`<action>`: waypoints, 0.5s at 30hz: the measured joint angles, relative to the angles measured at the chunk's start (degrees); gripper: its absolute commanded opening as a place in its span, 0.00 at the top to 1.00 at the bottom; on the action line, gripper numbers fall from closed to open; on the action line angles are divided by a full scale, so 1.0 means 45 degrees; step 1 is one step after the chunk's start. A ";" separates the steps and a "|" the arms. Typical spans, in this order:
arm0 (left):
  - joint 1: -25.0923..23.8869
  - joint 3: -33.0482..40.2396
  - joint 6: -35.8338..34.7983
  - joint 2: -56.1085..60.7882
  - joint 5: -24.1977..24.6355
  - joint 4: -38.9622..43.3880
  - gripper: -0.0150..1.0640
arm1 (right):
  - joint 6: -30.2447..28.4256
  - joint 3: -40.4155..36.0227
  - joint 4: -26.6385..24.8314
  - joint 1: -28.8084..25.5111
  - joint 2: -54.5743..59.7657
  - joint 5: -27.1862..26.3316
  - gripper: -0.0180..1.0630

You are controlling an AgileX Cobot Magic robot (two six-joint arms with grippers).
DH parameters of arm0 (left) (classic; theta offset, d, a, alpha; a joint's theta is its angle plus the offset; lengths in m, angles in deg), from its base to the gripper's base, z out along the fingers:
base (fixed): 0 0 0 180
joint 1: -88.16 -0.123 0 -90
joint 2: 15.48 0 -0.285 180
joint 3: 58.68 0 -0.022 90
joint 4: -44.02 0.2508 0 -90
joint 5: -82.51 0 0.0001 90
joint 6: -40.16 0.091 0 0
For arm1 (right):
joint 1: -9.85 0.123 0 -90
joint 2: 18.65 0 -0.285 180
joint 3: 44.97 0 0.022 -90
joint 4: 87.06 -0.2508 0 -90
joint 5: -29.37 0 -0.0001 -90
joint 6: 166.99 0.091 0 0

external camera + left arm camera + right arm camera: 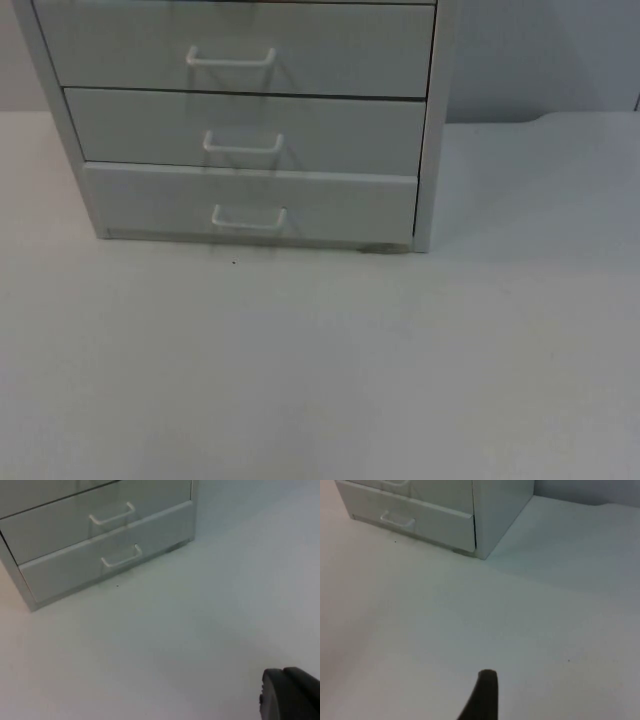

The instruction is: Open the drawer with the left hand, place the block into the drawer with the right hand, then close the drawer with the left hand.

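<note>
A white three-drawer cabinet (pixel 428 150) stands at the back of the table. Its bottom drawer (pixel 330 205) has a white bar handle (pixel 249 218), and the front sits a little proud of the frame. In the left wrist view, the bottom drawer (pixel 70 570) and its handle (pixel 121 557) lie well ahead of my left gripper (pixel 290 697), which hangs over bare table. The right wrist view has the drawer (pixel 435 517) and a dark gap at its side edge. My right gripper (pixel 482 697) hovers over the table, far in front of the cabinet's right corner.
White table top (pixel 320 370) spreads in front of the cabinet and to its right. The grey partition wall (pixel 540 60) rises behind. The middle drawer (pixel 340 130) and top drawer (pixel 340 50) are closed flush.
</note>
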 measured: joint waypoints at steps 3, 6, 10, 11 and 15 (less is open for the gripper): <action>0.0000 0.0000 -0.0087 0.0000 0.0000 0.0000 0.99 | -0.0030 -0.0031 -0.0030 0.0000 0.0000 0.0000 0.28; 0.0000 0.0000 -0.0115 0.0000 0.0000 0.0000 0.99 | -0.0030 -0.0066 -0.0056 0.0000 0.0000 0.0000 0.28; 0.0000 0.0000 -0.0139 0.0000 0.0024 0.0000 0.99 | -0.0030 -0.0066 -0.0056 0.0000 0.0000 0.0000 0.28; 0.0000 0.0000 -0.0139 0.0000 0.0024 0.0000 0.98 | -0.0030 -0.0066 -0.0056 0.0000 0.0000 0.0000 0.28; 0.0000 0.0000 -0.0115 0.0000 0.0024 0.0000 0.83 | -0.0050 -0.0066 -0.0056 0.0000 0.0000 0.0000 0.28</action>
